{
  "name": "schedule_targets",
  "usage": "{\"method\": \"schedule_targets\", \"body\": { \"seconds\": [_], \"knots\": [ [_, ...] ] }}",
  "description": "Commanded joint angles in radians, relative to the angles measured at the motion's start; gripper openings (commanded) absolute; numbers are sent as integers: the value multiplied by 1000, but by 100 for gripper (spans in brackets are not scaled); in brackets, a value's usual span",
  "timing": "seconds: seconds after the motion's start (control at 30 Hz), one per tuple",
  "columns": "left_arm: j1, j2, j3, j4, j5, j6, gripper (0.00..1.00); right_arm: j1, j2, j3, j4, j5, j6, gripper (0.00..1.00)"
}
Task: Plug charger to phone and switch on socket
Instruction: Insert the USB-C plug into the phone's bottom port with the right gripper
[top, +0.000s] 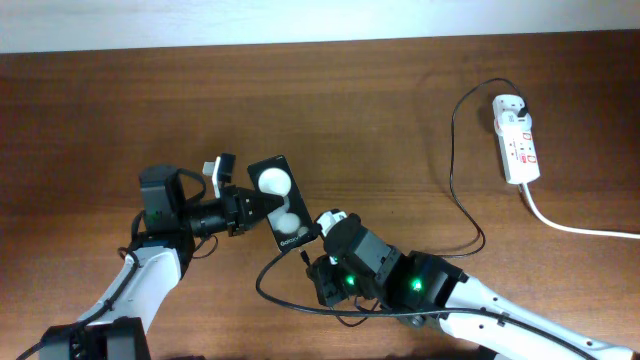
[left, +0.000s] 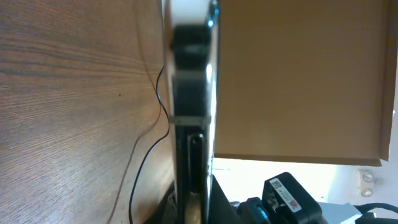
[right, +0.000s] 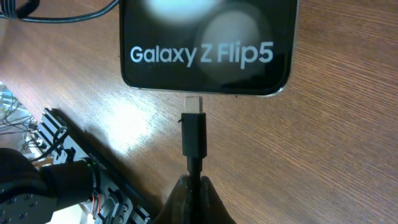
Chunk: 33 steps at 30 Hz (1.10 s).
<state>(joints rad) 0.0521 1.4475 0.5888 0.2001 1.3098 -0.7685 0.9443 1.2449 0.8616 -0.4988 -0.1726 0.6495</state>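
The black phone (top: 279, 203) with two white round patches is held on edge by my left gripper (top: 243, 209), which is shut on it; the left wrist view shows its thin side (left: 191, 93). In the right wrist view its lower end reads "Galaxy Z Flip5" (right: 202, 53). My right gripper (right: 194, 186) is shut on the black charger cable just behind the plug (right: 193, 130), whose silver tip sits a small gap below the phone's bottom edge. The cable (top: 455, 180) runs to a white adapter in the socket (top: 517, 137) at far right.
The socket's thick white cord (top: 580, 228) trails off the right edge. A loop of the right arm's own black cable (top: 290, 297) hangs above the wood in front of the phone. The right arm (top: 440, 290) crosses the front of the table.
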Motion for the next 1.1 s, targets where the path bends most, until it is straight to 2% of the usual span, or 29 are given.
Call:
{"method": "schedule_targets", "body": {
  "seconds": [0.0,0.4,0.8,1.07],
  "knots": [
    [3,-6,5,9,37,-5,0,6,0,-6,7,20,14,4],
    [3,-6,5,9,71,-5,0,5,0,-6,47,40,15,4],
    [3,-6,5,9,71,-5,0,5,0,-6,33,125,97,4],
    [3,-6,5,8,124,-5,0,5,3,-6,116,166,92,4]
  ]
}}
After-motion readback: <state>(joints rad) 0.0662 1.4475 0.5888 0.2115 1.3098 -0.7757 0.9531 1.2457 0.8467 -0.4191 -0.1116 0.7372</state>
